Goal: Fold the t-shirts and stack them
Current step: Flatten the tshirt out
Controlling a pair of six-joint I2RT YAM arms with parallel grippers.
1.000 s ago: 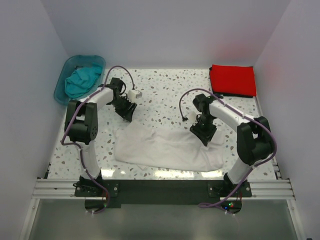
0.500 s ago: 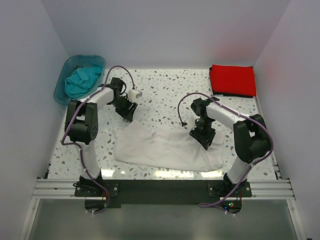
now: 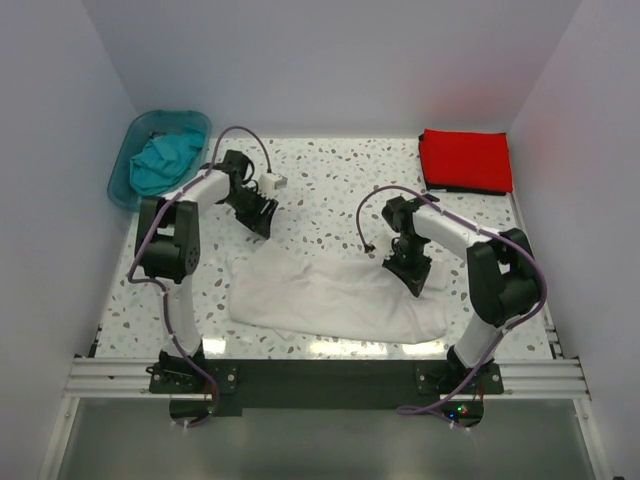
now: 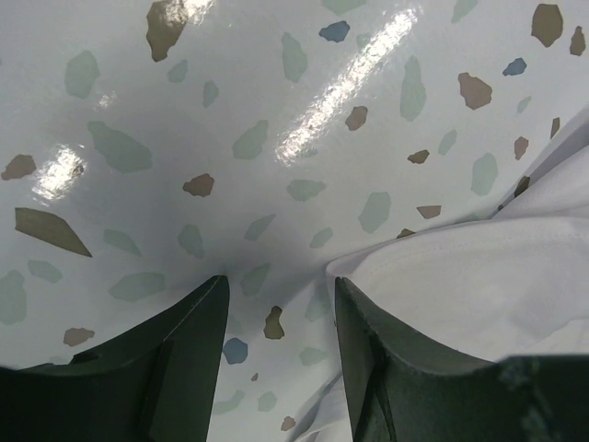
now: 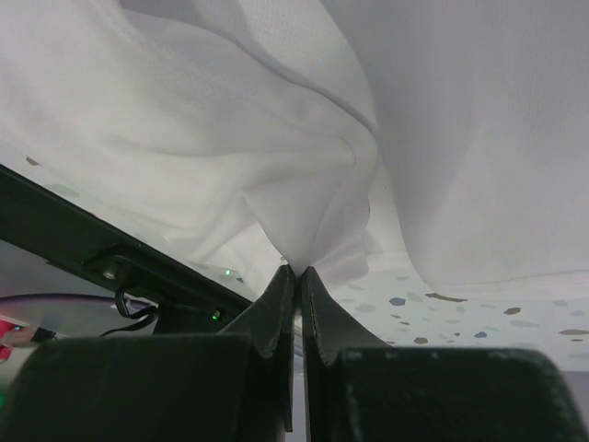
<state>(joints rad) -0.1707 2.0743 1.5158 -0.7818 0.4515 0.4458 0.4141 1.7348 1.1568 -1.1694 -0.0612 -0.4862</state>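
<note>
We are seeing the white t-shirt (image 3: 330, 295) lying crumpled and spread across the near half of the table (image 3: 330, 190), between our two arms. Our right gripper (image 5: 296, 272) is pinching a fold of that shirt near its right end: in the right wrist view the two fingers are pressing together with a peak of white cloth caught between their tips, and the fabric is fanning out from them. Our left gripper (image 4: 281, 295) is hovering at the shirt's far left corner with its fingers standing apart and nothing between them; in the left wrist view we are looking down at bare speckled tabletop in the gap, with the shirt's edge lying just beside the right-hand finger. The red t-shirt (image 3: 466, 160) is sitting folded flat at the table's far right corner, well apart from the white one. The teal t-shirt (image 3: 165, 160) is lying bunched inside the teal tub (image 3: 122, 165) at the far left corner.
</note>
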